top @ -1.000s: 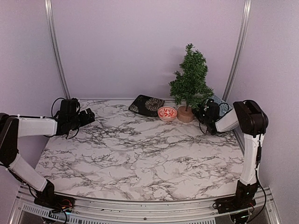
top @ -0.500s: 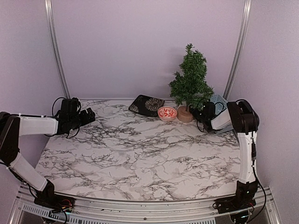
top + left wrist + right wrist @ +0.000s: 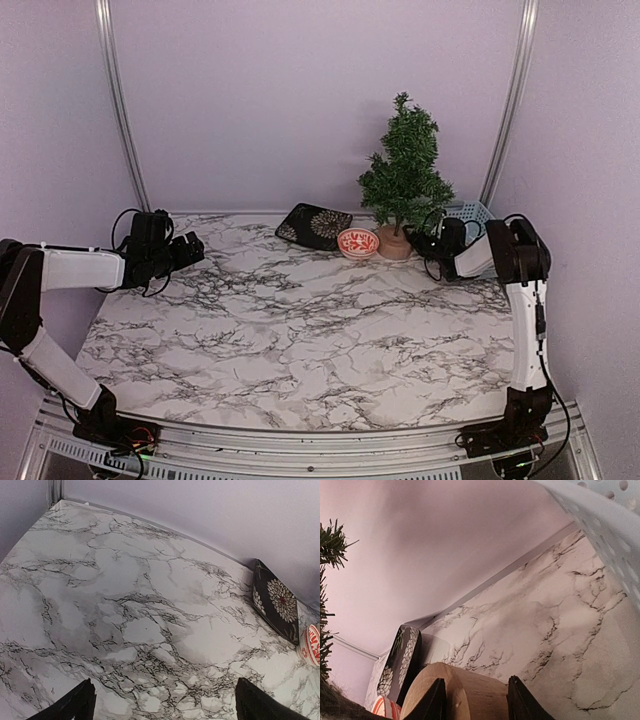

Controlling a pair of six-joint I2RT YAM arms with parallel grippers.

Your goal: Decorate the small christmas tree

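Tree (image 3: 405,175) stands at the back right of the table (image 3: 300,330), close to the back wall. Its round tan base sits on the marble, just beside a small red and white bowl (image 3: 358,242) on its left. A dark plate (image 3: 313,225) with a flower print lies left of the bowl, also near the back edge.

The right gripper (image 3: 425,243) is low, right next to the tree's base. In the right wrist view its two fingers (image 3: 437,702) are apart and hold nothing, and the tan base fills the gap past them. I cannot tell if they touch it. A light blue basket (image 3: 470,212) with holes is right behind this arm, in the back right corner, so that side is tight.

The left gripper (image 3: 190,250) is far off, near the left edge of the table. Its fingers (image 3: 75,705) are spread wide and hold nothing. A big stretch of bare marble lies between the two arms and runs down to the front edge.
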